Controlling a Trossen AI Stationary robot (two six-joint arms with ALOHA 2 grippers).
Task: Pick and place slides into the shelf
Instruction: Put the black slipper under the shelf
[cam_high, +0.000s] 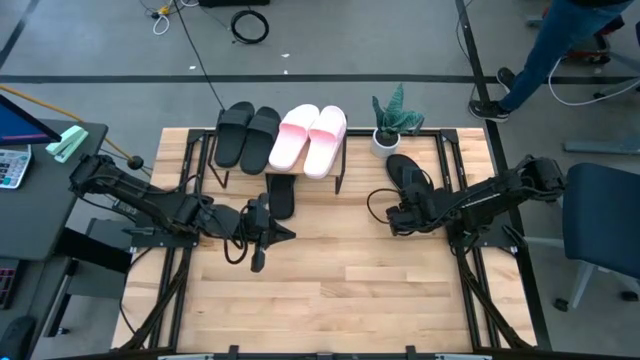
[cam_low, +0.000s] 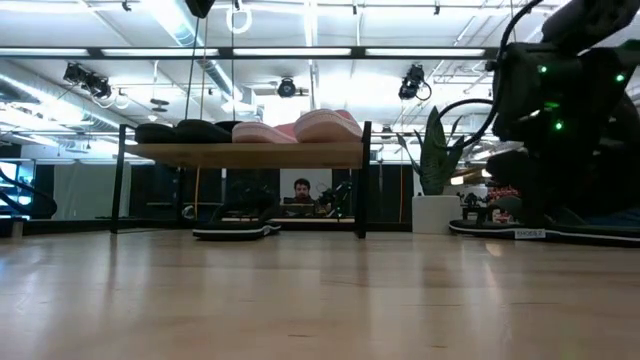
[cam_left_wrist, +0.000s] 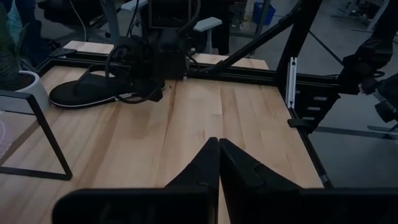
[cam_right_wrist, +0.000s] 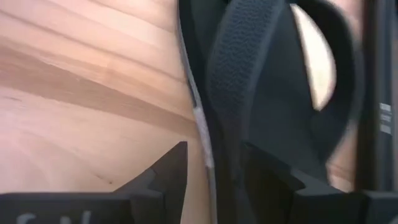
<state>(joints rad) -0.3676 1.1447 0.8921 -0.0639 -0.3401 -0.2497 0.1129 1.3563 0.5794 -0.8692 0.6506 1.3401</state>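
Note:
The shelf (cam_low: 250, 155) stands at the table's far middle and carries two black slides (cam_high: 246, 135) and two pale pink slides (cam_high: 310, 138) on its top board. One black flip-flop (cam_high: 282, 195) lies flat on the table, partly under the shelf. The other flip-flop (cam_high: 405, 172) lies flat at the right, by the plant. My right gripper (cam_right_wrist: 217, 168) is open and low at that flip-flop's near end, with one finger on either side of its long edge (cam_right_wrist: 199, 118). My left gripper (cam_left_wrist: 219, 149) is shut and empty, near the table's middle (cam_high: 288, 235). My right gripper stands with its fingers (cam_right_wrist: 171, 168) astride the flip-flop's long edge, close to the strap (cam_right_wrist: 249, 68). I cannot tell whether either finger touches it. The flip-flop lies flat on the table (cam_low: 540, 232).
A potted plant (cam_high: 388, 125) stands at the far right, beside the shelf. Black frame rails (cam_high: 455, 170) run along both sides of the table. Bare wood lies toward the near edge (cam_high: 340, 300). A person stands beyond the far right corner (cam_high: 560, 40).

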